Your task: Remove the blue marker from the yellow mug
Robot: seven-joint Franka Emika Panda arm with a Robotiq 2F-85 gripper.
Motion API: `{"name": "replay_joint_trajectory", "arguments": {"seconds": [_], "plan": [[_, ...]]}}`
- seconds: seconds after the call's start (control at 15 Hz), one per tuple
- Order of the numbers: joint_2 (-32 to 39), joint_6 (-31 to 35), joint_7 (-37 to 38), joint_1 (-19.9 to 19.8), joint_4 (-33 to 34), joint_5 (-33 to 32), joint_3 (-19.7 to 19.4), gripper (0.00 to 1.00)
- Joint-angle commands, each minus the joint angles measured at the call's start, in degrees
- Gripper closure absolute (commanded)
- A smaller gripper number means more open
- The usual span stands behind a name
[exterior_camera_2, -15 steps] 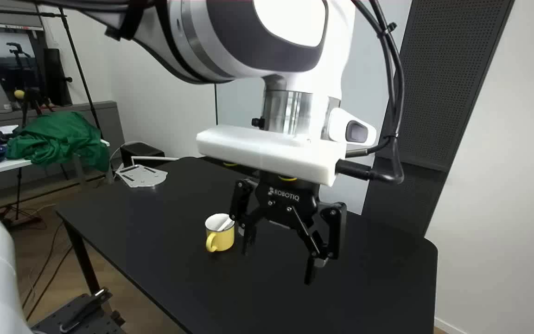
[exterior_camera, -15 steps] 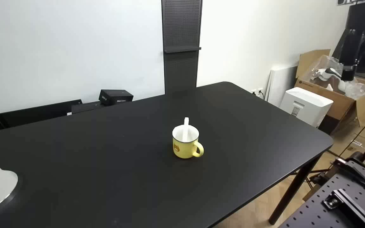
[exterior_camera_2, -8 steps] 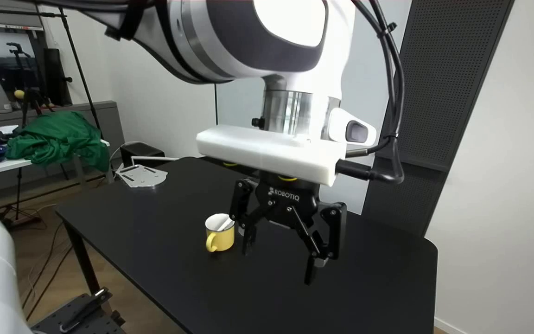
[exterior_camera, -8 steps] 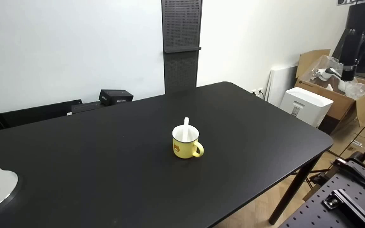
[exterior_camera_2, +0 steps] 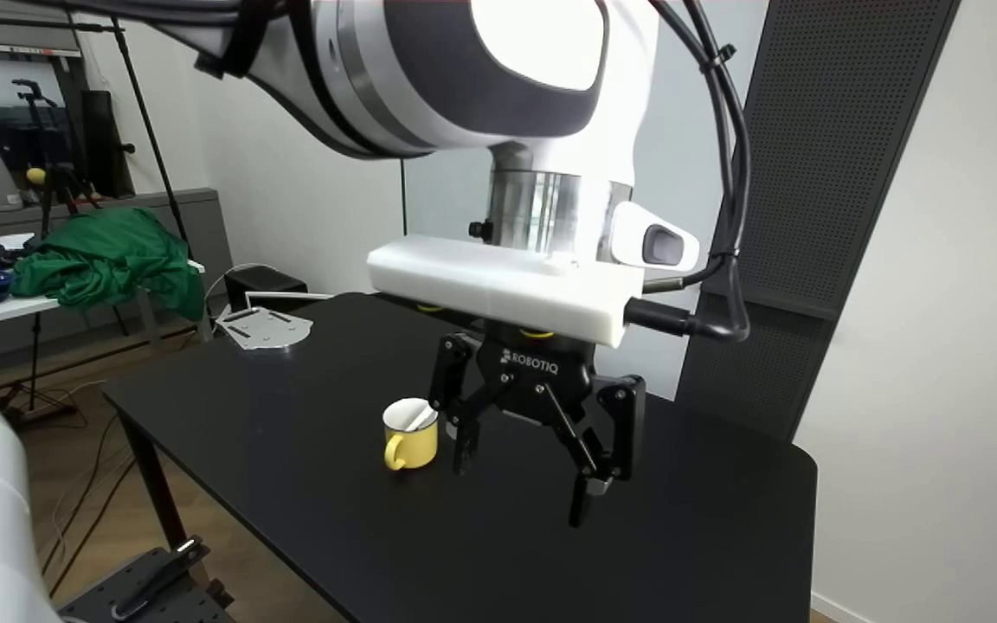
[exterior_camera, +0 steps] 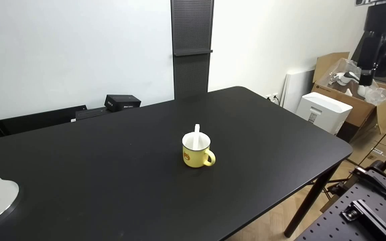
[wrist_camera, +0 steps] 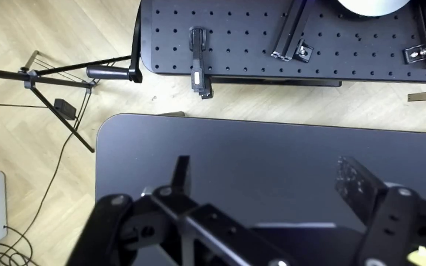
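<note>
On the desk point(exterior_camera: 112, 182) stands the mug point(exterior_camera: 198, 160), upright, with the marker point(exterior_camera: 196, 138) leaning inside and its white upper part jutting out at the top, while the claw point(exterior_camera_2: 521, 480), spread wide, hangs above the desk, well apart from both mug and marker.

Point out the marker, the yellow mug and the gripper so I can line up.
Marker point(exterior_camera: 196, 137): in an exterior view, on the middle of its white visible length.
Yellow mug point(exterior_camera: 196, 159): in an exterior view, on its outer wall, below the rim.
Gripper point(exterior_camera_2: 519, 489): in an exterior view, midway between its open fingertips.
</note>
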Motion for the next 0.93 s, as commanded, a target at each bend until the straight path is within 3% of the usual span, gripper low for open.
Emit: {"name": "replay_joint_trajectory", "arguments": {"seconds": [0.0,0.13,0.47,0.73,0.87], "plan": [[1.4,5.0,4.1,2.4,-3.0,-0.1,3.1,0.0],[2.7,9.8,6.8,4.6,-5.5,0.6,6.0,0.0],[8.3,30.6,16.5,11.4,-11.1,5.1,14.1,0.0],[16.5,44.8,27.1,14.9,-10.6,9.7,20.7,0.0],[20.4,48.7,31.1,15.5,-9.1,10.9,22.9,0.0]]}}
